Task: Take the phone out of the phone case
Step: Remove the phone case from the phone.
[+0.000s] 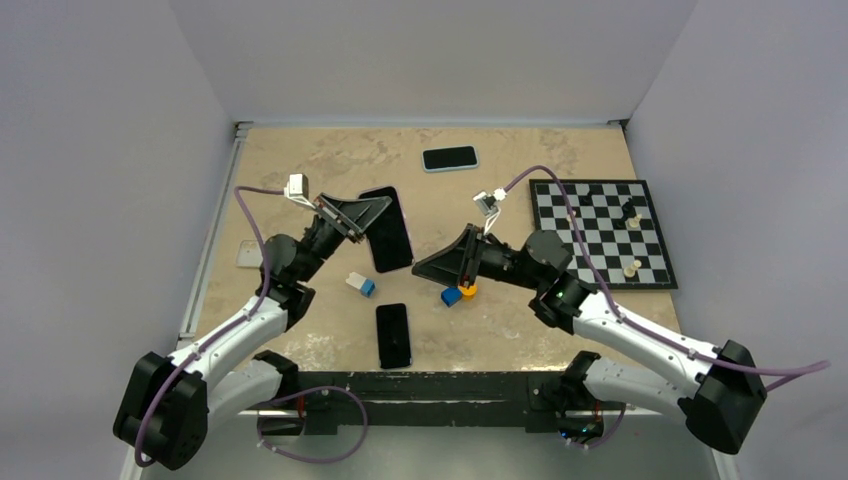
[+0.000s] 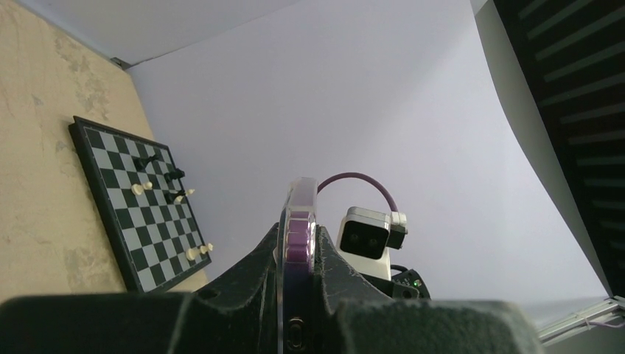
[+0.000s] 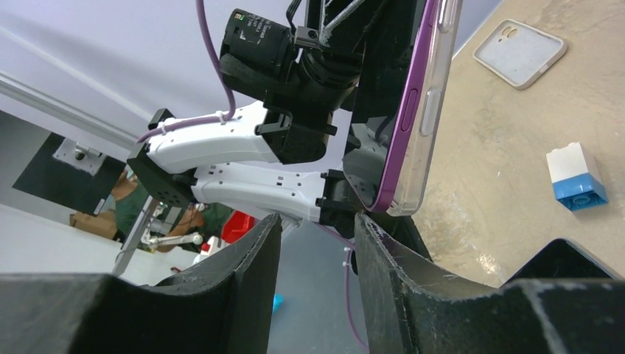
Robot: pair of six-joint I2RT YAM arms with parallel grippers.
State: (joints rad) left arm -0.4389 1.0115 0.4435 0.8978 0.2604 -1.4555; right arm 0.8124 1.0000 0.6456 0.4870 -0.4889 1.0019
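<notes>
The tan counter (image 1: pixel 300 170) carries a chessboard (image 1: pixel 600 232) at its right side. The left hand (image 2: pixel 298 249) is clenched on the phone (image 3: pixel 402 125), holding it roughly flat above the counter. The purple phone sits inside its clear phone case (image 3: pixel 438 74). The right hand (image 3: pixel 317 243) is released, its fingers spread just below the phone's near corner.

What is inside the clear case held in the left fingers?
A purple phone, its edge showing through the clear case. The left fingers cover the clamped part.
</notes>
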